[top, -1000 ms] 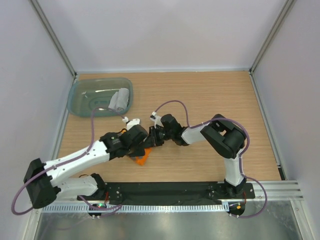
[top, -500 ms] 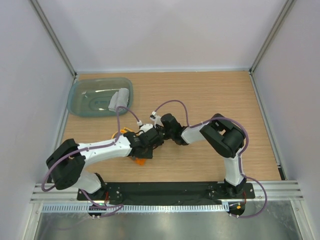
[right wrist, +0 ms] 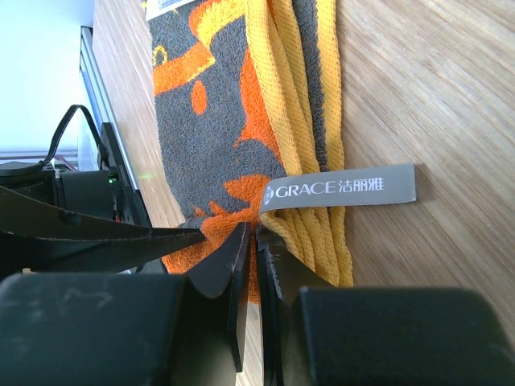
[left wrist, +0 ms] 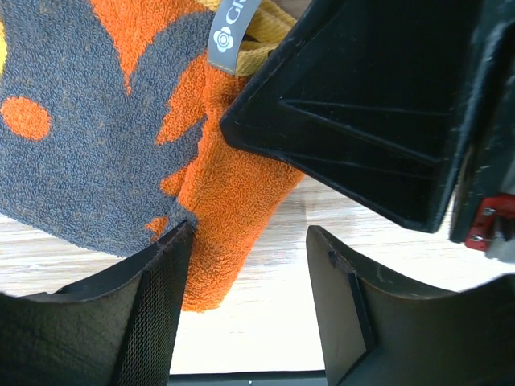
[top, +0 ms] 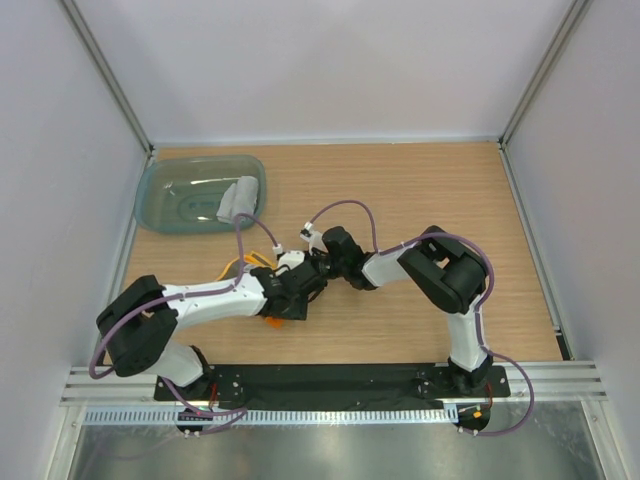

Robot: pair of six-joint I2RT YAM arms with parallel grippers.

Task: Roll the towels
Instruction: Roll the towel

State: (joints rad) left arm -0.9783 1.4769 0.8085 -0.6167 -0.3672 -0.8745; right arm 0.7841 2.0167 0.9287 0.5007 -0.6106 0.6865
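Observation:
The orange towel (left wrist: 229, 189) with its grey face (left wrist: 88, 153) lies flat on the wooden table, mostly hidden under both grippers in the top view, where an orange corner (top: 271, 322) and a yellow-edged grey part show. My right gripper (right wrist: 257, 236) is shut on the towel's (right wrist: 217, 121) near edge, just below the grey label (right wrist: 338, 190). My left gripper (left wrist: 251, 231) is open, its fingers (left wrist: 157, 297) astride the towel's orange corner, close against the right gripper (top: 317, 271). The light grey towel (top: 237, 199) sits rolled in the teal tub.
The translucent teal tub (top: 160, 195) stands at the table's back left. Grey walls close in the table on the left, back and right. A black base rail (top: 330, 382) runs along the near edge.
My left jaws have spread apart and no longer pinch the orange towel. The left arm folded its elbow in and lowered its gripper beside the right gripper. The right arm stayed put.

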